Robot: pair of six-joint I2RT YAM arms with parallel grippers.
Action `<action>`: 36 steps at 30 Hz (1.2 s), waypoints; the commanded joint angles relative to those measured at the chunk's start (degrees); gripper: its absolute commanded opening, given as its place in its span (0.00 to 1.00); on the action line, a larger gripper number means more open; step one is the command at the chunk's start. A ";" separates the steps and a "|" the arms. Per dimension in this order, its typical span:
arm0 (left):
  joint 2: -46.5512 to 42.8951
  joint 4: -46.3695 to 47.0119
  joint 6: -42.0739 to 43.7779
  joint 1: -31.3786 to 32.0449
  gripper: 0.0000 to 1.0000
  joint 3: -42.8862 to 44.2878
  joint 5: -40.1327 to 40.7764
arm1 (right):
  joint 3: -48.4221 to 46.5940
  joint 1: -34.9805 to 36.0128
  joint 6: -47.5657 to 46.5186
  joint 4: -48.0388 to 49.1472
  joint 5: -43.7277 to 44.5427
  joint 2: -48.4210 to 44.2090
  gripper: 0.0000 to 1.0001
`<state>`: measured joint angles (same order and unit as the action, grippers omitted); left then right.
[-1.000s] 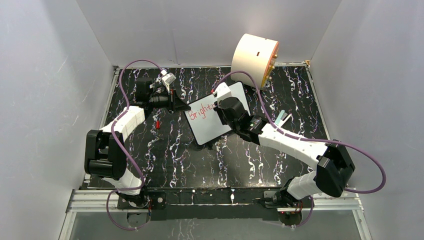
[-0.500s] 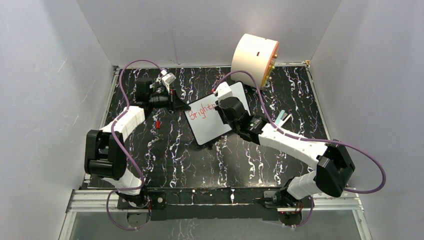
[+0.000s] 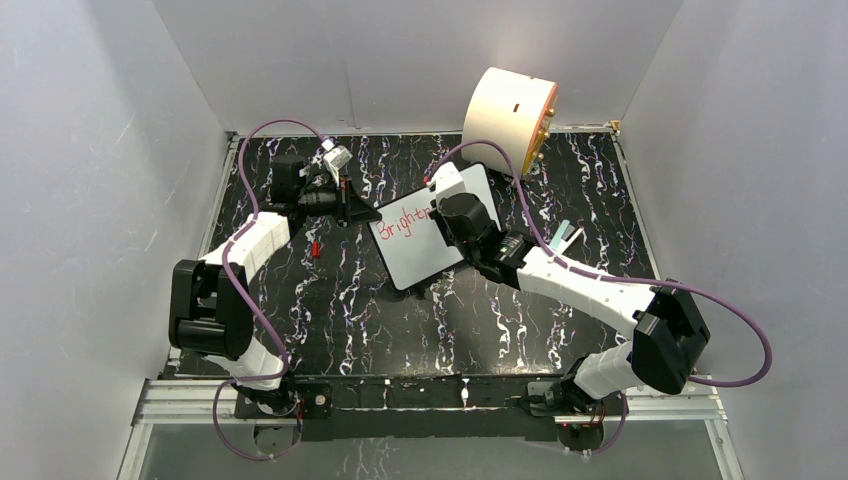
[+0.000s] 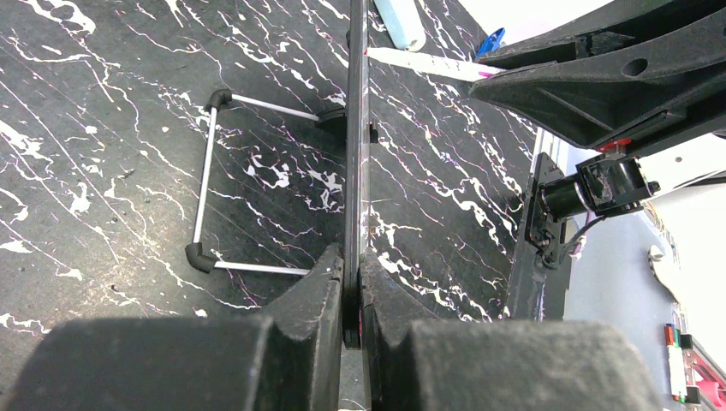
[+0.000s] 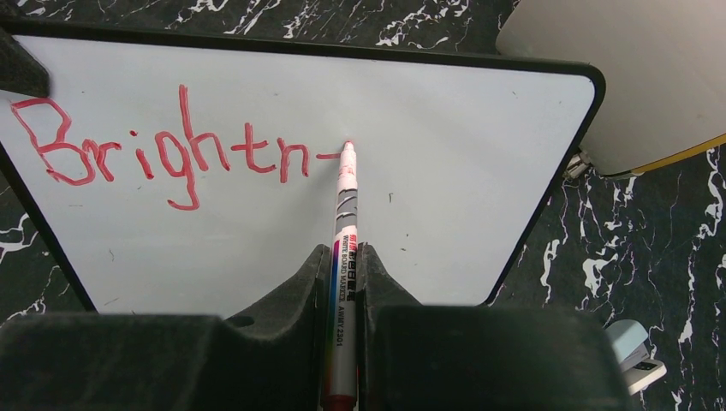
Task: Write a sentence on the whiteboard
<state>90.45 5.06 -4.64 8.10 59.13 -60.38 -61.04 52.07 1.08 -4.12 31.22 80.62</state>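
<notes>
The whiteboard stands tilted on a wire stand mid-table; it fills the right wrist view. Red letters of the sentence read "Brightn" plus a short stroke; they also show in the top view. My right gripper is shut on a red whiteboard marker, its tip touching the board just right of the "n". My left gripper is shut on the whiteboard's left edge, seen edge-on; in the top view it sits at the board's upper left corner.
A big cream cylinder lies at the back right, close behind the board. A small red cap lies on the black marbled table. A pale stapler lies right of my right gripper. The wire stand shows behind the board.
The marker tip has moved slightly right past the "n" and a short new stroke has appeared. The left arm and board have not moved.
</notes>
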 commanded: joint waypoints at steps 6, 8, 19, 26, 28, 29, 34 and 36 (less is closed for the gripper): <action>1.13 -4.71 2.23 1.39 0.00 -0.29 2.15 | -2.18 -0.42 -0.95 3.68 -1.82 -0.36 0.00; 1.13 -4.72 2.23 1.39 0.00 -0.28 2.11 | -2.16 -0.45 -0.95 3.68 -2.12 -0.38 0.00; 1.13 -4.71 2.27 1.39 0.00 -0.33 2.20 | -1.99 -0.40 -0.96 3.59 -3.62 -0.28 0.00; 1.13 -4.76 2.27 1.39 0.00 -0.30 2.16 | -1.38 -0.43 -0.64 3.13 -4.58 -0.91 0.00; 1.13 -4.73 2.27 1.39 0.00 -0.27 2.11 | -1.30 -0.42 -0.64 2.74 -4.72 -0.91 0.00; 1.13 -4.73 2.27 1.35 0.00 -0.32 2.11 | -1.36 -0.40 -0.64 2.45 -4.77 -0.97 0.00; 1.25 -4.75 2.26 1.39 0.00 -0.29 2.11 | -1.03 -0.40 -0.39 0.93 -4.89 -0.90 0.00; 1.22 -4.72 2.22 1.39 0.00 -0.29 2.15 | -0.78 -0.40 -0.29 0.54 -4.96 -1.05 0.00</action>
<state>90.45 5.02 -4.64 8.10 59.13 -60.25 -61.06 51.81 0.67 -4.16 27.66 80.62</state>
